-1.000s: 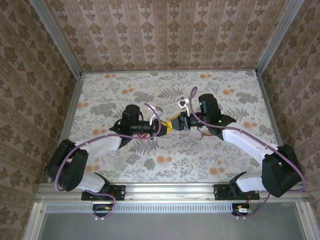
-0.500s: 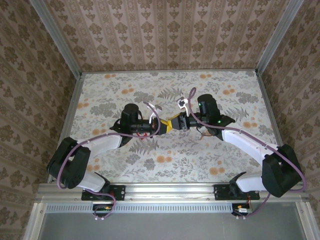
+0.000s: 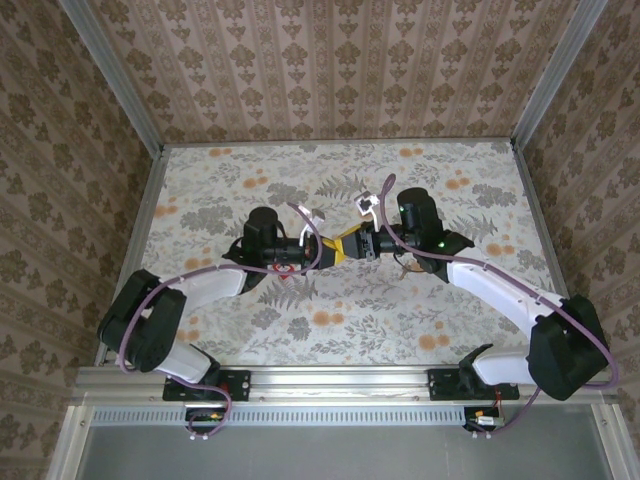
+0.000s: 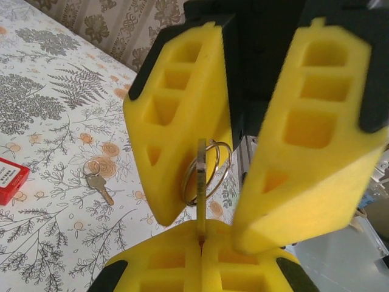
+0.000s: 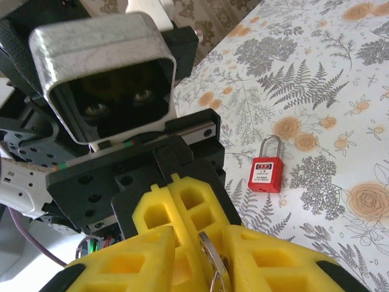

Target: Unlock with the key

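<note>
**Key held between 2 pincers in mid-air, padlock below**

The left pincer [image 4: 200, 234] is clamped tight on the key [image 4: 200, 182]. The key's lower end is buried between the pads, and its head and ring [image 4: 211, 170] stand up clear. The right pincer [image 5: 203, 243] faces it nose to nose. Its 2 fingers are apart, set either side of the key head, with no squeeze visible yet. Both hang above the middle of the surface [image 3: 420, 300].

Risks, as I judge them:
- 2 pincers crowd 1 small key.
- If the right one closes off-centre or catches just the ring, the key may twist or swing once the left lets go.
- A dropped key would lie flat and be hard to pick up.
- The foam pads could also jam against each other.

The padlock [image 5: 265, 172] is red with its shackle closed, and it lies flat on the surface beneath the left arm. A 2nd key [image 4: 98, 184] lies not far from it.

The surface wears a floral cloth with grey ferns and orange blooms. The walls [image 3: 330, 70] beyond carry brown patterned paper on 3 sides, with metal corner posts.
</note>
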